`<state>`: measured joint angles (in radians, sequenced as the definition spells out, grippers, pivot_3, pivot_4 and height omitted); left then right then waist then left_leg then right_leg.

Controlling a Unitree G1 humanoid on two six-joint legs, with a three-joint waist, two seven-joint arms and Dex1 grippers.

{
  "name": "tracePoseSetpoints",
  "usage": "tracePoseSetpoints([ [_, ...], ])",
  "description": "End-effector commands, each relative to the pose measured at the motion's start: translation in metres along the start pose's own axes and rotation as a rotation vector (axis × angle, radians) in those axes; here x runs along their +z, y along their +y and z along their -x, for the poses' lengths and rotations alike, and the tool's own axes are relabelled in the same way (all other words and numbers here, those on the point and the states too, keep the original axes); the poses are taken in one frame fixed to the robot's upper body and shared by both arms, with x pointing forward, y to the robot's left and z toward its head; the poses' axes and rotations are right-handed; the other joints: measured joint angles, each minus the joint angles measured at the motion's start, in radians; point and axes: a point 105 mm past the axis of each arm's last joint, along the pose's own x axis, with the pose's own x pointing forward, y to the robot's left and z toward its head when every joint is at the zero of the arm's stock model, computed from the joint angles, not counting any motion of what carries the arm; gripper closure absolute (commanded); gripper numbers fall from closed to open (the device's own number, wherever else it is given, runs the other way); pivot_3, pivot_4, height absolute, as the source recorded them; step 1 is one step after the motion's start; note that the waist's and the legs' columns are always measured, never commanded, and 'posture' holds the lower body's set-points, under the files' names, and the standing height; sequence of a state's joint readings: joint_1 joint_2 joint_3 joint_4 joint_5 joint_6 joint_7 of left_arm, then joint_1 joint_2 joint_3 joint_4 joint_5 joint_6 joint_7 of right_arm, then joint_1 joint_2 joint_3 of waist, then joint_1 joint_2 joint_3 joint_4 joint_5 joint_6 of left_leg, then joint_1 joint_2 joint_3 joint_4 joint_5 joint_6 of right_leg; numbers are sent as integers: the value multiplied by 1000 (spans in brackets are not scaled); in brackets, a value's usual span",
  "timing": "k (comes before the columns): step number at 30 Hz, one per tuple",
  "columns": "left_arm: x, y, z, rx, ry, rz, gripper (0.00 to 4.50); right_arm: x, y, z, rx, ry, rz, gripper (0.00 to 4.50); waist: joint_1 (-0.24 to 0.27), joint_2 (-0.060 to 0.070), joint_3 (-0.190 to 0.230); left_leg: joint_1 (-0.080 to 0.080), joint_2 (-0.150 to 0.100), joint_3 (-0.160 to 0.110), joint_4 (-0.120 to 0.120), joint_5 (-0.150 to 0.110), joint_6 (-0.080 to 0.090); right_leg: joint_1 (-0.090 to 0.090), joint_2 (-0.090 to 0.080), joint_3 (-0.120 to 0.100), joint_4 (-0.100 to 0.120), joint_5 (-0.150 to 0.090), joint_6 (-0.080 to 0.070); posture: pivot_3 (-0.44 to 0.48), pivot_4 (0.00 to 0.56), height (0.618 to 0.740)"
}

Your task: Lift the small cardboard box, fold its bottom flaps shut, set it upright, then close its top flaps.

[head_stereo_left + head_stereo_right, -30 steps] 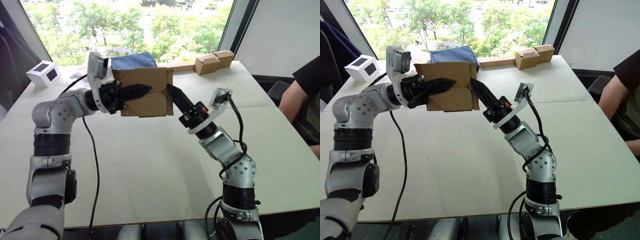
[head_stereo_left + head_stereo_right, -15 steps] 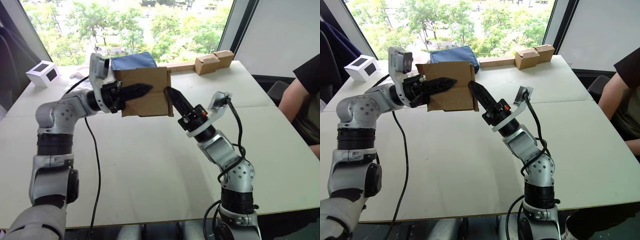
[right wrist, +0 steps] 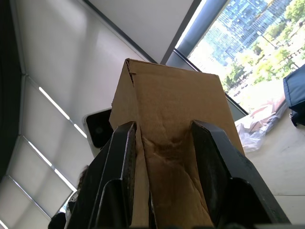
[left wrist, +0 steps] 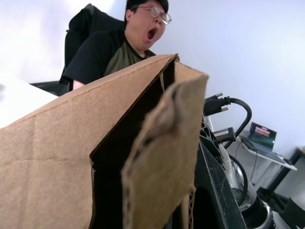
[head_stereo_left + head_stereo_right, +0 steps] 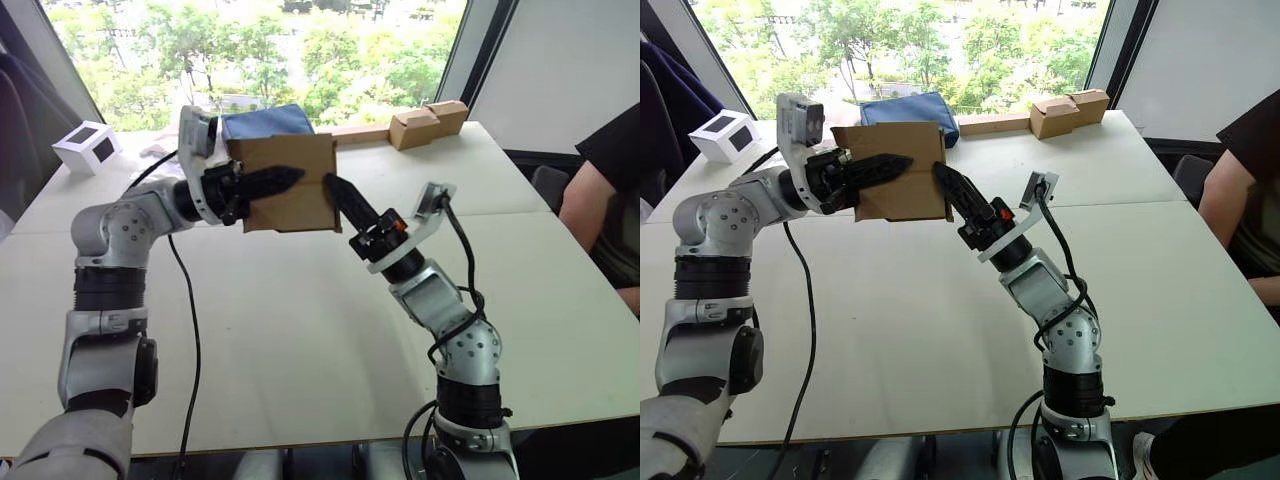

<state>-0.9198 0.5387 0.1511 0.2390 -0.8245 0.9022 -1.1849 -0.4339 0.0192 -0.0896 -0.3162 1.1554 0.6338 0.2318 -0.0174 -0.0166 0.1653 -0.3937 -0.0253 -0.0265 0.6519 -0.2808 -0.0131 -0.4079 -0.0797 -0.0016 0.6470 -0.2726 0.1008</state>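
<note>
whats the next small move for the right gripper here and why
Probably press the right gripper further into the end of the small cardboard box to push its flap flat. The left gripper holds the box above the table, and the right wrist view shows the black fingers straddling a creased, half-folded flap.

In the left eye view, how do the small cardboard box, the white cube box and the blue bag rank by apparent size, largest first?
1. The small cardboard box, held up nearer the camera, which enlarges it.
2. The blue bag; partly hidden behind the box, so its rank is unsure.
3. The white cube box, clearly smallest.
</note>
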Motion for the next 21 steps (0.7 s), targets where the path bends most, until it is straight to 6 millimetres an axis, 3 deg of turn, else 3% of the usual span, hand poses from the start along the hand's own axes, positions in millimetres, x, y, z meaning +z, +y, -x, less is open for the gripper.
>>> tracePoseSetpoints([
  [1,17,-5,-1,-8,-11,-70,4500,7,22,1,90,-3,29,2666,0,0,0,0,0,0,0,0,0,0,0,0,0,0,0,0,150,737],
  [6,18,-4,1,-2,-11,-78,4500,14,18,9,63,-14,38,2666,0,0,0,0,0,0,0,0,0,0,0,0,0,0,0,0,150,737],
  [21,16,-7,-3,-23,-5,-83,4500,0,5,15,-15,-26,-51,2666,0,0,0,0,0,0,0,0,0,0,0,0,0,0,0,0,150,737],
])
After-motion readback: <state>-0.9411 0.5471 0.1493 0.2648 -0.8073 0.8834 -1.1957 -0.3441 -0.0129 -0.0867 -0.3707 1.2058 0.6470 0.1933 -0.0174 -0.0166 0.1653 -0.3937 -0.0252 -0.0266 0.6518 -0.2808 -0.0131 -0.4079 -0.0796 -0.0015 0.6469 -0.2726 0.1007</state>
